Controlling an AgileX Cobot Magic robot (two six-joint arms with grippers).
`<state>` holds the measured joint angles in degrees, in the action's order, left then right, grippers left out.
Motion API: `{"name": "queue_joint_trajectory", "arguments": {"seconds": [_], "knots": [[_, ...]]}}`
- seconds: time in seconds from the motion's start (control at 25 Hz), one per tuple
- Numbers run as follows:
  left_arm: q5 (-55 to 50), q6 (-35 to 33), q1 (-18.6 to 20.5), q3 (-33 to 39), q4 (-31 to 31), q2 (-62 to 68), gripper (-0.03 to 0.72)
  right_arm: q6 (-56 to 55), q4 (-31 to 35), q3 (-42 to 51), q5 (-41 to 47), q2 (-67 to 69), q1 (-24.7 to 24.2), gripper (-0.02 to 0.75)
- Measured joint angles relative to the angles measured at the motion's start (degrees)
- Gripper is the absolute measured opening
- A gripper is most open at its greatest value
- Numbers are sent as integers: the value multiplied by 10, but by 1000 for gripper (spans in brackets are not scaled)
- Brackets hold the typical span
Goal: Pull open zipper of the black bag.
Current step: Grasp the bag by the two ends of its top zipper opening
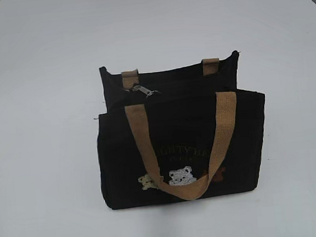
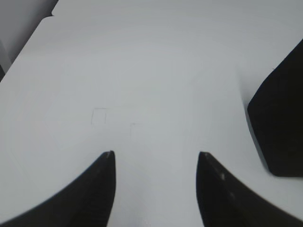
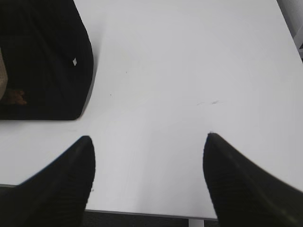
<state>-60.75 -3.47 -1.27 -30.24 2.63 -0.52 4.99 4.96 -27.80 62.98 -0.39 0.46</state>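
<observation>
Two pincers hover over the white table point(image 1: 39, 163), each with its jaws spread wide and nothing between them. From the left wrist camera, the left pincer point(image 2: 156, 158) hangs above bare tabletop, with one dark corner of the black bag point(image 1: 183, 144) showing at about 3 o'clock. From the right wrist camera, the right pincer point(image 3: 149, 142) sits near the table's front edge, the bag lying at about 10 o'clock, well apart from the fingertips point(image 3: 85, 144). Farther off, in the exterior view, the bag stands upright mid-table, its tan handle point(image 1: 183, 144) drooping over three embroidered bears point(image 1: 181, 176). Along the top edge, the zipper point(image 1: 173, 97) carries its silvery pull tab point(image 1: 142, 91) at about 11 o'clock.
</observation>
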Motion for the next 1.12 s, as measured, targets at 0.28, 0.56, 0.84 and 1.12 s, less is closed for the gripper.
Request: {"name": "queue_joint_trajectory", "arguments": {"seconds": [0.28, 0.56, 0.84, 1.12], "knots": [[0, 0, 0, 0, 0, 0, 414, 0, 0, 0, 0, 0, 0, 551], [0, 0, 0, 0, 0, 0, 414, 0, 0, 0, 0, 0, 0, 551], [0, 0, 0, 0, 0, 0, 414, 0, 0, 0, 0, 0, 0, 551], [0, 0, 0, 0, 0, 0, 414, 0, 0, 0, 0, 0, 0, 551]]}}
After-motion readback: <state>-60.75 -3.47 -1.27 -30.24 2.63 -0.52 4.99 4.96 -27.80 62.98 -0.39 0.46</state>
